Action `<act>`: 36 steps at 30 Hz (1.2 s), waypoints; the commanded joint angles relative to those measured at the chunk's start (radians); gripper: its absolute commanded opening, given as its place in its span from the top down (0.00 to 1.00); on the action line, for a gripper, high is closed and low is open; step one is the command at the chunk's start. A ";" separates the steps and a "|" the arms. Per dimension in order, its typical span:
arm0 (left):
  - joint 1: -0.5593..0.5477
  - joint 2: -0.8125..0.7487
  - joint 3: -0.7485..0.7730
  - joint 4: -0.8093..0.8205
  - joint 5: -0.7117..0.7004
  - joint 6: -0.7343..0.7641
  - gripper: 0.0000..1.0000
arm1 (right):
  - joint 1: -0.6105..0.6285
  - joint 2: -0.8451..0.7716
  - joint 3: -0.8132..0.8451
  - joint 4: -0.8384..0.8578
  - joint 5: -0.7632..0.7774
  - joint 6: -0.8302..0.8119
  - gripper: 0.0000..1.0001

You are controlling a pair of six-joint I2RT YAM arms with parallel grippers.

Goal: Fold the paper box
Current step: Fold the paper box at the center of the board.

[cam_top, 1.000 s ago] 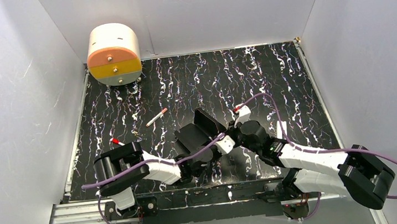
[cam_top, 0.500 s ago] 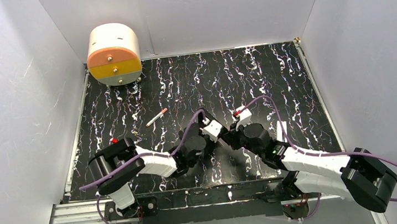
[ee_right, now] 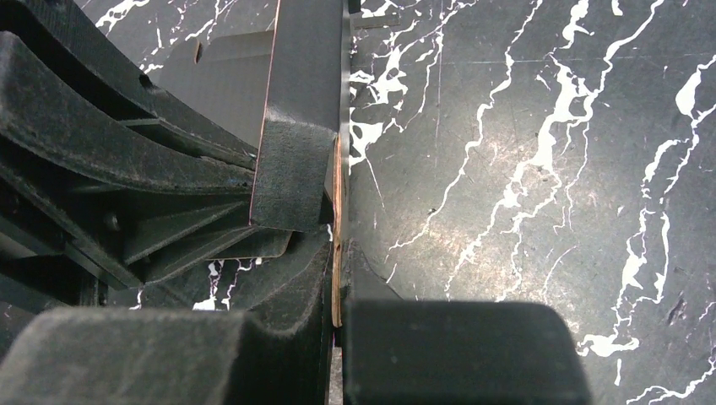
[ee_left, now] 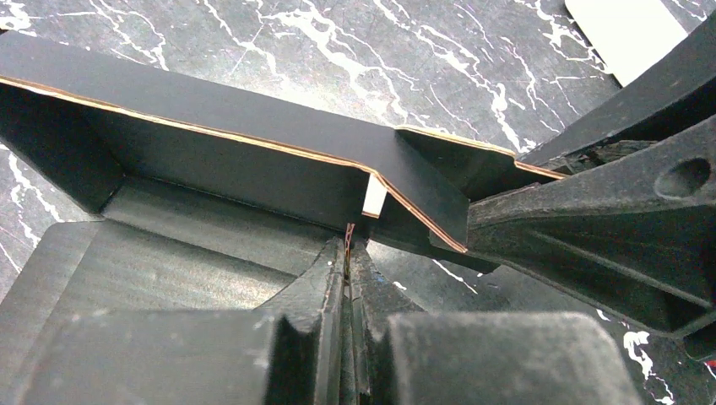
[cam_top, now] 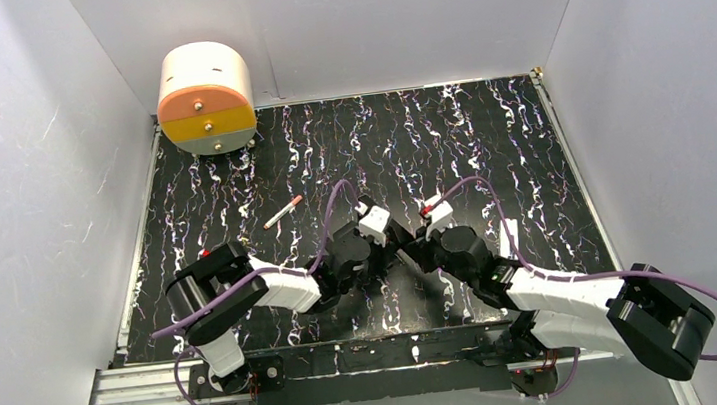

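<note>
Where the two arms meet near the middle of the marbled table (cam_top: 489, 139), toward its near edge, we find the paper box (ee_left: 253, 126) pinched from both sides and largely hidden from above. Reading from the left, we pass a cream-and-orange drum (cam_top: 206, 98) at the back corner and a small red-tipped stick (cam_top: 282, 211) lying apart from the arms. Next comes the left gripper (ee_left: 348, 253), its fingers pressed together on a thin upright edge of the card. We see that the box is matte black with tan cut edges: a flat floor panel, one long wall standing up from it, and an end flap bent at the corner, where a small white patch shows. Further right, the right gripper (ee_right: 338, 261) is clamped on another tan-edged panel held upright. A white card (cam_top: 508, 237) lies just beside that arm.
</note>
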 commanded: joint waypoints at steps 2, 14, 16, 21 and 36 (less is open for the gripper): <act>0.018 -0.040 -0.031 -0.061 0.013 -0.042 0.95 | 0.009 -0.021 -0.017 0.173 0.009 -0.041 0.94; 0.031 -0.254 -0.158 -0.026 0.063 -0.141 0.72 | 0.001 0.082 -0.014 0.291 -0.028 -0.252 0.92; 0.039 -0.282 -0.171 -0.023 0.080 -0.164 0.67 | -0.005 0.104 -0.013 0.312 -0.052 -0.276 0.92; 0.058 -0.302 -0.163 -0.015 0.098 -0.221 0.49 | -0.018 0.157 -0.006 0.357 -0.111 -0.319 0.92; 0.161 -0.185 -0.088 0.042 0.199 -0.351 0.43 | -0.029 0.264 0.018 0.390 -0.189 -0.342 0.91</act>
